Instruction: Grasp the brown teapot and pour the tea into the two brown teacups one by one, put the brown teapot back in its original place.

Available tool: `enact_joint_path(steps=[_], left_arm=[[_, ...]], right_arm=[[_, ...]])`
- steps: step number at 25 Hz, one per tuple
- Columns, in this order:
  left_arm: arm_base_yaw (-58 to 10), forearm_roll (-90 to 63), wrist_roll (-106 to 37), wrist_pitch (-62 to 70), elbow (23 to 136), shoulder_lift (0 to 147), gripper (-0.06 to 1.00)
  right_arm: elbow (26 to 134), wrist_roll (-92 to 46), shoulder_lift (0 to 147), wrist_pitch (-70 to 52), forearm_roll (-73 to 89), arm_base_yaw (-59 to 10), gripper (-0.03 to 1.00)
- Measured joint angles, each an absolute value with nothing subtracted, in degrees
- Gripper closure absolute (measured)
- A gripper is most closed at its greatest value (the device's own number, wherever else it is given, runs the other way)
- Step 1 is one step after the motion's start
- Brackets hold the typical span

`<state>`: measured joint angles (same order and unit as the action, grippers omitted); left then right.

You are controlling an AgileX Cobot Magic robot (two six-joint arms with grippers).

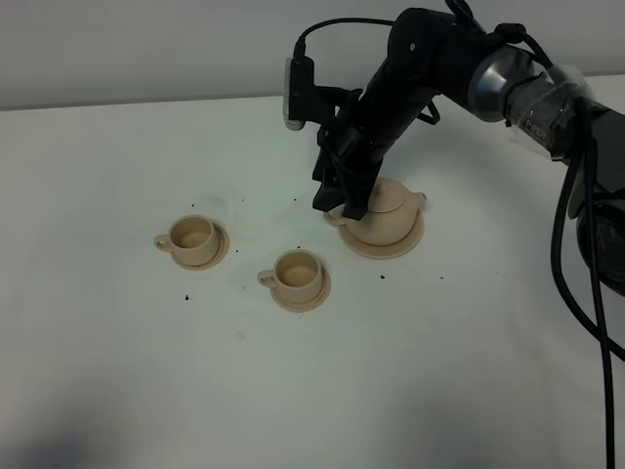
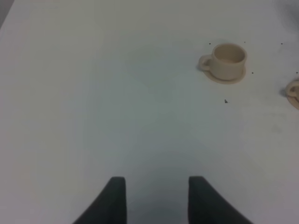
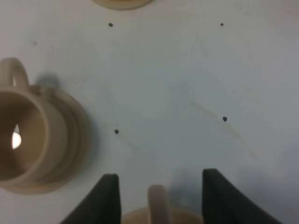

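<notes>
The right gripper (image 3: 159, 198) stands spread astride the brown teapot's (image 1: 389, 213) loop handle (image 3: 159, 207), placed so that closing would pinch it for lifting; the teapot sits on its wide saucer (image 1: 414, 244); the teacups (image 1: 192, 235) (image 1: 298, 272) wait nearby; the left gripper (image 2: 156, 200), also spread, hovers clear over the table (image 2: 93, 93).

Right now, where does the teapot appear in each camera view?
Exterior high: teapot right of centre, on its saucer, at the right claw.
Left wrist: not in it.
Right wrist: only its handle, between the claw fingers.
Shared landmark: the cup nearest the teapot, in all three.
</notes>
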<state>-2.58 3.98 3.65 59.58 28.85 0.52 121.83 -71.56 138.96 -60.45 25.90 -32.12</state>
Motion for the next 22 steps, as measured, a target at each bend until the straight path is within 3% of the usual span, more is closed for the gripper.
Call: enact_joint_path(steps=[22], left_arm=[[-2.58, 3.98, 3.73, 59.58, 28.85, 0.52, 0.58]], right_arm=[[123.13, -68.92, 142.24, -64.45, 25.55, -33.19, 0.54]])
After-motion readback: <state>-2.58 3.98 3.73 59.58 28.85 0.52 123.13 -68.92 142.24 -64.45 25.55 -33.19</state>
